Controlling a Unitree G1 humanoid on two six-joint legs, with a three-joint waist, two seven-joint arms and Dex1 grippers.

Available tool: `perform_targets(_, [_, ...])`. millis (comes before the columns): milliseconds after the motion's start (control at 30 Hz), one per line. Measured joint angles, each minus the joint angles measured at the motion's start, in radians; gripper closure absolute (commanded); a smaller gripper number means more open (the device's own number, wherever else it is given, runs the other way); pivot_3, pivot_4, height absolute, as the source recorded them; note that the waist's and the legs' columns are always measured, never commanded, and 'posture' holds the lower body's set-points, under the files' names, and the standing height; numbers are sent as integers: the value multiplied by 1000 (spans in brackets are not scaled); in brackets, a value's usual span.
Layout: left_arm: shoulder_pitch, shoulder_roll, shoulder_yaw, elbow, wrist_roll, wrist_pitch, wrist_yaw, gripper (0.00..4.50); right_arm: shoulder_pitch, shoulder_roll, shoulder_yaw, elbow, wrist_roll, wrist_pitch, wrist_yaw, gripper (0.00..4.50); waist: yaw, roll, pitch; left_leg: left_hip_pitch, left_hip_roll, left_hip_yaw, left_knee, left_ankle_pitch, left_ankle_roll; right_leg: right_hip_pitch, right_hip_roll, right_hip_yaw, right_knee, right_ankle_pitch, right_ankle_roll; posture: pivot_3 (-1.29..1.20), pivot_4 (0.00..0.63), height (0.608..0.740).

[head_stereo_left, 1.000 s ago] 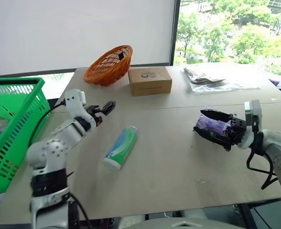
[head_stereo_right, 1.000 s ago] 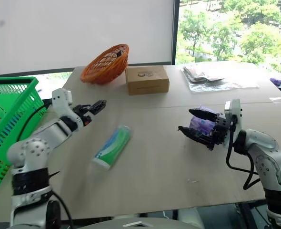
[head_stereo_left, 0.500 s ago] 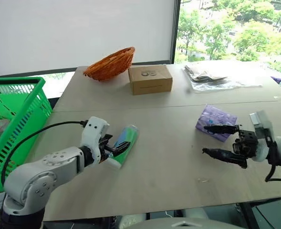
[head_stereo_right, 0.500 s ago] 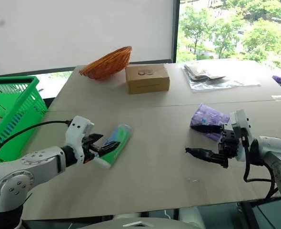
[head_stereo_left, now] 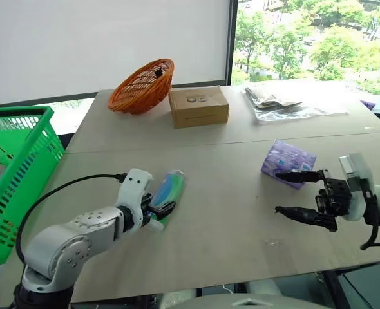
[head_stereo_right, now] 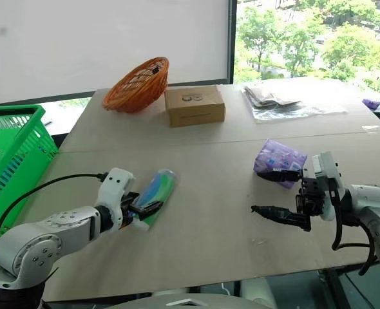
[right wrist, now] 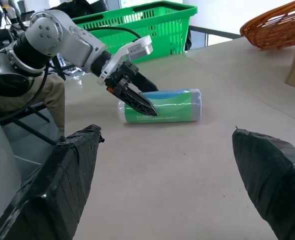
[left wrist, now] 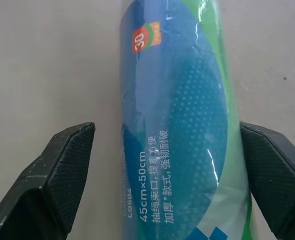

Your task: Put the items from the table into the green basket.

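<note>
The green-and-white tube [head_stereo_left: 167, 192] lies on the table [head_stereo_left: 228, 238] at front left, its white cap toward me. My left gripper [head_stereo_left: 158, 212] is open at the capped end. In the left wrist view its fingers [left wrist: 62, 170] stand on either side of the tube [left wrist: 180, 125], with a gap on one side. The purple tissue pack [head_stereo_left: 288, 162] lies at the right on the table. My right gripper [head_stereo_left: 288, 194] is open just in front of the pack, pointing left, with nothing between its fingers. The green basket [head_stereo_left: 13, 167] stands off the table's left edge.
An orange wicker basket [head_stereo_left: 140, 87], a cardboard box [head_stereo_left: 198, 106] and a clear plastic bag [head_stereo_left: 280, 103] sit along the far part of the table. A seam [head_stereo_left: 228, 143] crosses the tabletop. The green basket [right wrist: 137, 20] holds something pale.
My left gripper came down and back from above the table to straddle the tube's capped end. My right gripper drew back off the tissue pack, which now lies free.
</note>
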Motion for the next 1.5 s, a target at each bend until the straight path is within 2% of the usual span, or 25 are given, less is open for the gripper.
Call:
perform_targets(33, [9,0,-4,-5,9,0,-1,554,1,2,0,0,-2,-4,0,0,-2,1,0,1,0,1,-1,0,0,0,0,1,0,0,0,75,25,740])
perform_targets(133, [23,-12,-7,-18,15,8,-3,1634,1,4,0,0,-5,-6,0,0,-12,1,0,4,0,3,-3,0,0,0,1,4,0,0,0,77,24,740])
perform_targets(200, [29,-13,-6,-25,25,17,-2,2152,-3,5,1,1,-6,-6,-3,0,-18,2,-1,5,0,3,-3,0,0,0,1,4,0,0,0,77,24,740])
perform_targets(267, [33,-13,-7,-32,36,20,0,2452,-6,5,1,2,-7,-6,-5,0,-21,2,-1,6,0,4,-4,0,0,0,1,5,0,0,0,77,24,740])
perform_targets(433, [28,-22,-24,-17,93,-18,0,2571,-75,20,32,13,-9,-2,-15,0,-23,2,1,12,0,5,-5,0,0,2,4,9,1,0,0,116,15,740])
perform_targets(500, [-6,-57,-9,41,158,-80,32,2571,-110,38,46,17,-5,8,-28,0,-19,2,1,12,0,2,-5,0,0,3,5,7,2,0,0,116,15,740])
perform_targets(567, [-88,-83,77,154,263,-173,112,2571,-161,63,69,21,8,28,-49,0,-17,-8,8,11,0,-3,-5,0,0,2,9,7,2,0,-1,116,15,740])
perform_targets(600, [-97,-83,85,162,271,-182,120,2571,-166,66,71,21,9,29,-50,0,-16,-10,9,10,0,-4,-5,0,-1,1,10,6,2,0,-1,116,15,740])
perform_targets(667, [-183,-71,183,228,347,-277,177,2571,-213,84,88,23,14,38,-57,0,-19,-17,11,5,1,-5,-5,0,-1,-2,11,7,1,1,-2,116,15,740])
perform_targets(733, [-253,23,285,299,436,-383,204,2571,-271,109,113,26,18,39,-65,0,-27,-19,11,-3,1,-3,-5,0,-1,-10,11,9,-1,5,-4,116,15,740])
perform_targets(867, [-251,169,459,471,550,-520,171,2571,-351,166,133,48,21,40,-89,0,-8,-13,8,-7,-1,1,-8,-5,-3,-14,0,12,-2,2,-1,208,0,740])
perform_targets(933, [-244,182,476,548,569,-547,148,2571,-379,183,148,48,3,34,-114,0,10,-14,7,-10,-1,1,-8,-5,-3,-15,-4,9,-6,3,0,209,0,740])
perform_targets(1067, [-241,256,513,841,614,-667,94,2571,-481,289,161,58,-15,33,-242,0,35,-21,3,-24,-1,-5,-6,-5,-4,-26,-6,2,-8,3,-1,205,0,740])
perform_targets(1167, [-241,286,536,970,633,-747,61,2571,-502,318,160,55,2,49,-293,0,59,-27,-1,-27,-4,-12,-6,-6,-4,-25,-12,-3,-9,3,-1,202,0,740])
perform_targets(1200, [-241,286,539,998,640,-769,53,1590,-502,319,160,54,10,62,-301,0,66,-28,-2,-27,-5,-14,-7,-6,-4,-25,-14,-6,-10,3,-1,195,0,740])
perform_targets(1267, [-242,287,539,1031,643,-796,49,643,-502,317,160,48,18,76,-304,0,79,-30,-4,-29,-7,-17,-7,-9,-6,-25,-18,-9,-10,4,-2,190,0,740])
perform_targets(1333, [-250,287,546,1053,648,-816,54,33,-502,304,169,28,25,83,-291,0,87,-30,-6,-29,-7,-17,-7,-10,-6,-25,-19,-10,-9,4,-2,186,0,740])
perform_targets(1500, [-294,286,568,1088,650,-828,86,33,-496,285,192,-7,48,89,-247,0,89,-30,-13,-28,-7,-18,-7,-10,-6,-24,-20,-11,-9,4,-2,184,0,740])
